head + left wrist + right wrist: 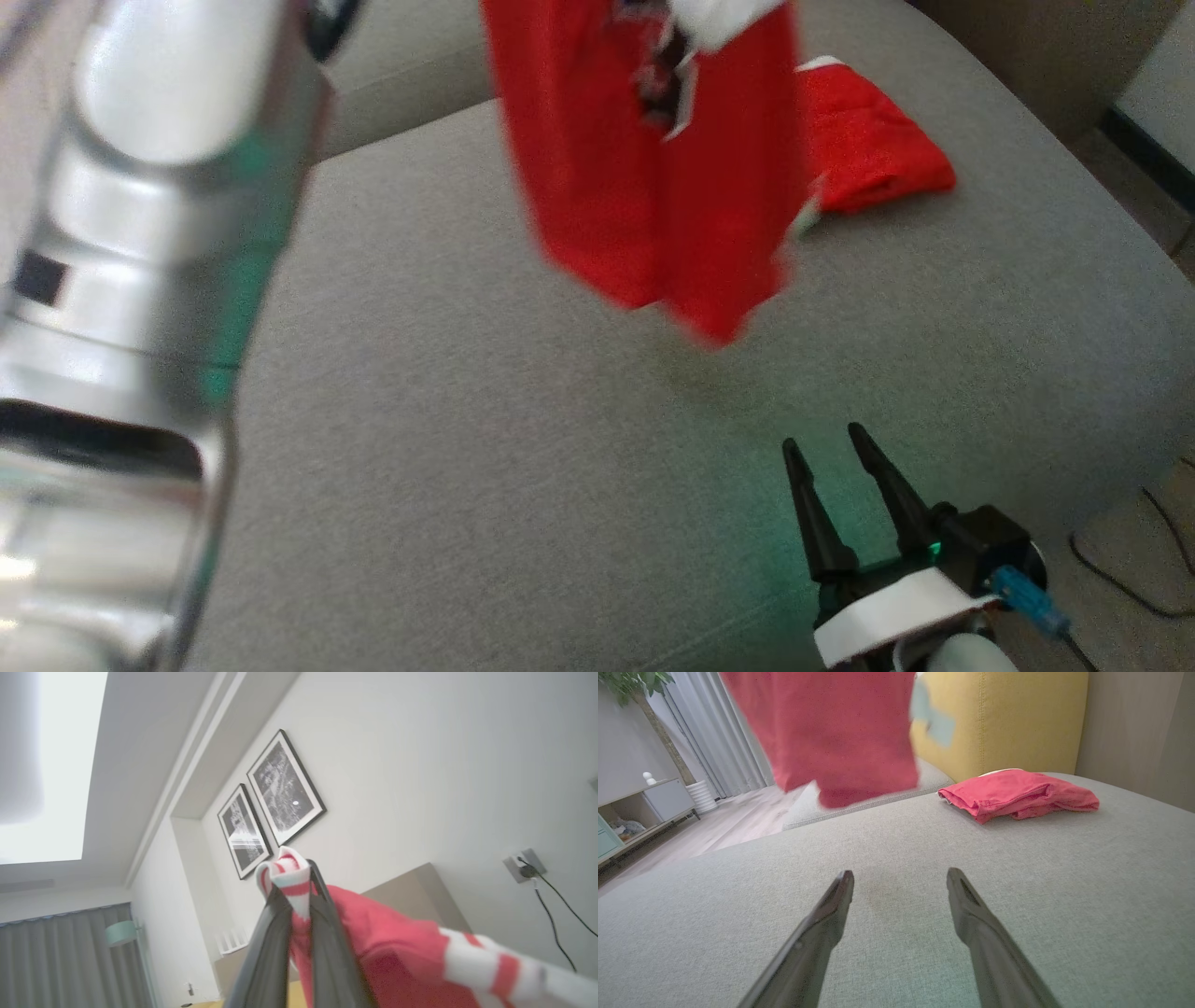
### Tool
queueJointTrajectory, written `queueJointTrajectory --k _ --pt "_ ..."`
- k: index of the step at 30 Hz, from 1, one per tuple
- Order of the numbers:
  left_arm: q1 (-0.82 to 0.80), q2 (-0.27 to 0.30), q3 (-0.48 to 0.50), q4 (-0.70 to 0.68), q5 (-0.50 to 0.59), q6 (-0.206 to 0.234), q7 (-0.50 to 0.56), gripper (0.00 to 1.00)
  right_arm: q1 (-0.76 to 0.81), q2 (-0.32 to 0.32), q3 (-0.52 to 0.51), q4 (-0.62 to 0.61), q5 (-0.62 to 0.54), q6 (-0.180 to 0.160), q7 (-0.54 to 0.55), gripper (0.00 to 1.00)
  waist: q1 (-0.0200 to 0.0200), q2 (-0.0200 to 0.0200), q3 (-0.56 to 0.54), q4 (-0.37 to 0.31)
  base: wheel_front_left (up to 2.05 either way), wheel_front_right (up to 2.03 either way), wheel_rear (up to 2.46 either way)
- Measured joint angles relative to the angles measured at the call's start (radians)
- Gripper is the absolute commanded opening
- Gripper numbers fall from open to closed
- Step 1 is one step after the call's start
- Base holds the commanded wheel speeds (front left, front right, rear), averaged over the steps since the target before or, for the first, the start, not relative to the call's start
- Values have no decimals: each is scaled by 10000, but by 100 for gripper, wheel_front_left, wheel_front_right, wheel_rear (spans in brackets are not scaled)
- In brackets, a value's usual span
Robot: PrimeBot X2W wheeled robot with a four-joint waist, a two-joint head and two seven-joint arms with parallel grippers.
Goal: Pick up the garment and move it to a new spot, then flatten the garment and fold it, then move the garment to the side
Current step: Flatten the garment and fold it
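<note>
A red garment (653, 168) with white trim hangs in the air above the grey sofa seat (485, 467), its lower edge free and blurred. My left gripper (299, 882) is shut on its red-and-white striped hem, which pokes out above the fingertips while the cloth (387, 956) drapes to the right. The same garment (836, 728) dangles at the top of the right wrist view. My right gripper (822, 443) stands open low over the seat at the front right, nothing between its fingers (831, 914). My left forearm (140, 308) looms large at the left.
A second red garment (868, 140) lies folded on the seat at the back right, seen too as a red bundle (1017, 795) beside a yellow cushion (1008, 718). A black cable (1139, 569) lies on the floor at the right. A wooden floor and low cabinet (640, 812) are beyond the sofa.
</note>
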Motion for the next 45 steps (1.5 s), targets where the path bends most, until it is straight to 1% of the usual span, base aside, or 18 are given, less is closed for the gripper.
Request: queueJointTrajectory --k 2,5,8,11,12,13,15,17,20,22,25,26,29,32,38,41,45 --pt "-221 224 276 194 -205 -2 52 0 77 0 -121 0 -10 0 0 100 1 0 -107 175 0 0 0" --pt "390 869 594 504 -556 0 407 0 77 2 -286 -56 -82 0 0 100 0 0 -220 534 0 0 0" --pt "2034 1423 725 890 -1053 -4 986 0 85 2 -360 -67 -236 0 0 100 2 0 -260 941 0 0 0" --pt "4337 1741 474 1319 -1678 -52 1628 0 89 2 -445 -130 -236 0 0 100 1 0 -174 1331 0 0 0" --pt "5059 1827 353 1473 -1802 -61 1735 34 85 2 -468 -146 -242 0 0 100 2 0 -104 1440 0 0 0" --pt "5710 1921 263 1597 -1852 -61 1724 100 75 4 -470 -161 -270 0 0 100 2 0 -9 1527 0 0 0" --pt "6604 2096 228 1883 -1862 6 1517 100 49 4 -468 -184 -324 0 0 100 3 0 214 1658 0 0 0" --pt "7019 2311 366 2002 -1858 412 988 100 20 6 -481 -221 -324 0 0 100 4 0 430 1758 0 0 0" --pt "7144 2500 571 1877 -1831 932 385 100 16 8 -522 -245 -324 0 0 100 4 0 607 1933 0 0 0" --pt "7364 2502 558 1498 -1601 1312 194 100 21 10 -522 -232 -324 0 0 100 4 0 633 2055 0 0 0" --pt "8129 2406 441 752 -1216 1864 96 100 29 8 -529 -205 -324 0 0 100 3 0 591 2197 0 0 0" --pt "8745 2201 261 180 -997 2029 86 100 32 4 -531 -203 -324 0 0 100 2 0 587 2286 0 0 0" --pt "9275 1768 -337 -370 -604 2073 71 100 25 -2 -497 -209 -324 0 0 100 2 0 696 2368 0 0 0" --pt "9276 1356 -913 -374 -330 1887 71 100 -12 -36 -435 -222 -322 0 0 100 2 0 881 2391 0 0 0" --pt "8431 832 -1519 662 6 1523 71 100 -397 -125 -378 -267 -320 0 0 100 3 0 1344 2222 0 0 0" --pt "7756 673 -1567 1275 136 1467 69 100 -473 -150 -426 -316 -320 0 0 100 3 0 1615 2092 0 0 0" --pt "7110 621 -1580 2303 136 1465 130 100 -503 -151 -466 -357 -320 0 0 100 3 0 1931 1890 0 0 0"
